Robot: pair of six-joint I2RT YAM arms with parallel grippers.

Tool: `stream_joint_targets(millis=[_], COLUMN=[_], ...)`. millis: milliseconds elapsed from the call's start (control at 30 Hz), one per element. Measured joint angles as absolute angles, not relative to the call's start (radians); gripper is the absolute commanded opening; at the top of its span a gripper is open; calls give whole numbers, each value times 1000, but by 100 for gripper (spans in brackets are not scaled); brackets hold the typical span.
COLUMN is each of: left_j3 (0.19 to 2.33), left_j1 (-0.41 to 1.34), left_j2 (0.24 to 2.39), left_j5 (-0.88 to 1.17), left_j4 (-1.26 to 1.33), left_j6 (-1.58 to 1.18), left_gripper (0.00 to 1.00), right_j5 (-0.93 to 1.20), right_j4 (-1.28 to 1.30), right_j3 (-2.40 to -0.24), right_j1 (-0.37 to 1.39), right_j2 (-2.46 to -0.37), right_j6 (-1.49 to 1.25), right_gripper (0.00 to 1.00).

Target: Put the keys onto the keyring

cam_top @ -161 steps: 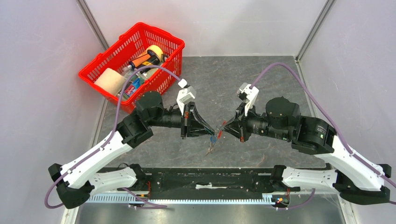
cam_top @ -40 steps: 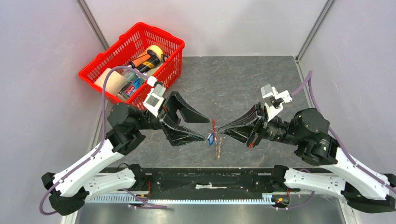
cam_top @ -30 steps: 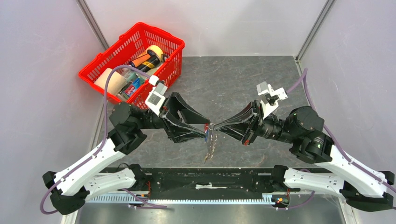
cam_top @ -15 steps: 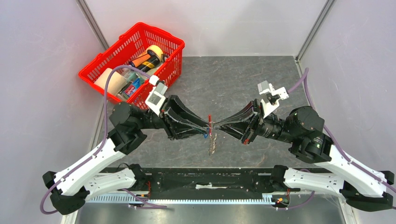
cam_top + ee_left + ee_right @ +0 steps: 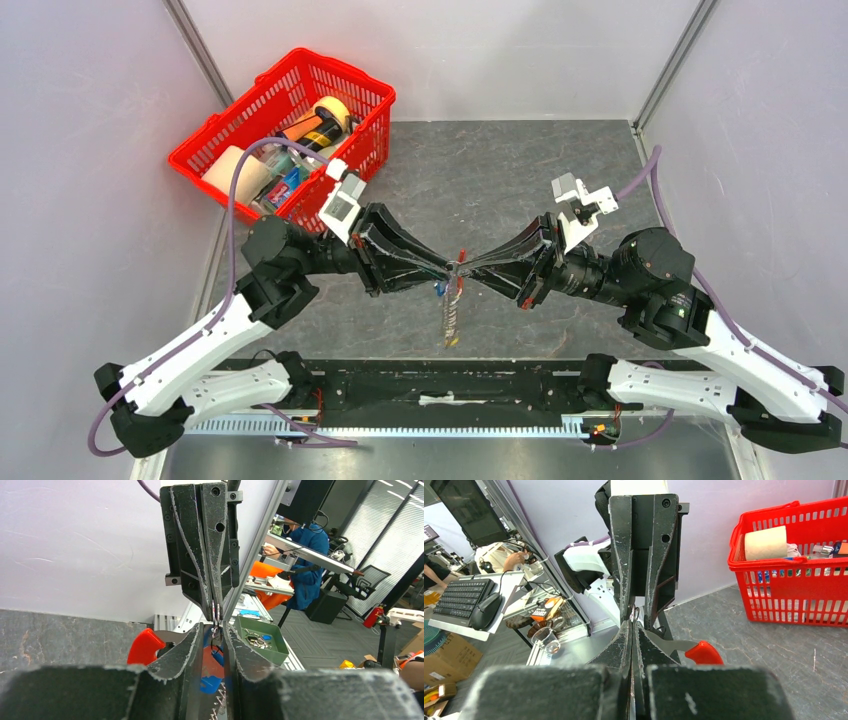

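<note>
So here both arms met in mid-air over the tabletop (image 5: pixel 500 170), tip to tip. The right end effector (image 5: pixel 468 270) had its fingers pressed flat together, and I'd say it was pinching the keyring (image 5: pixel 461 256) by the thin wire loop. The red clip part stuck out to one side and the fringe of metal pieces (image 5: pixel 452 318) dangled straight down, clear of the surface.

The blue-headed key (image 5: pixel 210 684) sat right at the left end effector (image 5: pixel 447 268), low between its fingers. Those fingers stood close together with a slim gap showing. Honestly I couldn't tell if they were actually clamping the key or just bracketing it.

Handling-wise, my guess is that everything here was light but fiddly. The key was stiff metal with a plastic head, tiny next to the fingers, and probably slick on the blade. I'd take it by the flat faces of the blue head so the hole stays free.

The keyring looked floppy as a whole, since the dangling bits would swing. Gripping the rigid red clip or the wire close to its opening seemed the way to go. The risk was the key twisting or popping out under a squeeze.
</note>
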State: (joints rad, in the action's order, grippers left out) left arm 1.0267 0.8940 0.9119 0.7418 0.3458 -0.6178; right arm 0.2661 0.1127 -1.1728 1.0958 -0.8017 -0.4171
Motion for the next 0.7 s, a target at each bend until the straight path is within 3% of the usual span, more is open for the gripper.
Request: stream_joint_targets(millis=[133,367,567,700], left_j3=[1027,1027,1028,1029], left_j1=[894,894,894,894], left_j2=[912,912,921,928], left_j5=[740,740,744,744], left_j4=[345,347,324,273], left_j6=[-620,-623,-625,-624], left_gripper=[2,2,2,2], right_j5=[267,268,274,282], right_j4=[113,113,159,242], right_j3=[-1173,-1172,-1179,-1204], right_j1=[1096,1096,1096,1096], right_j2=[-802,-802,-801,-796], right_j6=[-414,-399,-380,-355], right_gripper=[0,0,37,48])
